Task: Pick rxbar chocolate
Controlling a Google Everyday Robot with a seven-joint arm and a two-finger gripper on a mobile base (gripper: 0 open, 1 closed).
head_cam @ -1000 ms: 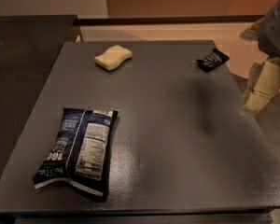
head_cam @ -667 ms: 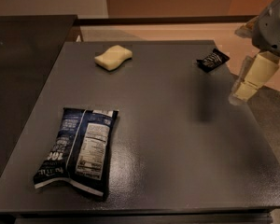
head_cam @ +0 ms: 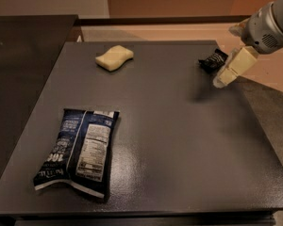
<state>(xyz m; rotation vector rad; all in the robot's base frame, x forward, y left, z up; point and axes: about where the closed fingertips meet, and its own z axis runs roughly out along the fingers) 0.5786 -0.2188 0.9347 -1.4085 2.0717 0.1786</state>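
The rxbar chocolate point(head_cam: 210, 60) is a small flat black wrapper with white lettering. It lies near the far right edge of the dark grey table point(head_cam: 179, 140). My gripper point(head_cam: 222, 79) comes in from the upper right on a grey arm. It hangs just to the right of the bar and slightly nearer the camera, above the table, and partly covers the bar's right end. It holds nothing that I can see.
A large dark-blue bag with a white nutrition label point(head_cam: 80, 149) lies at the front left. A pale yellow sponge point(head_cam: 114, 58) lies at the far middle. A dark counter point(head_cam: 23, 55) adjoins the table on the left. Tan floor lies beyond the far and right edges.
My gripper has moved left and farther back over the table, from beside the right edge to right next to the rxbar chocolate. The objects have not moved.
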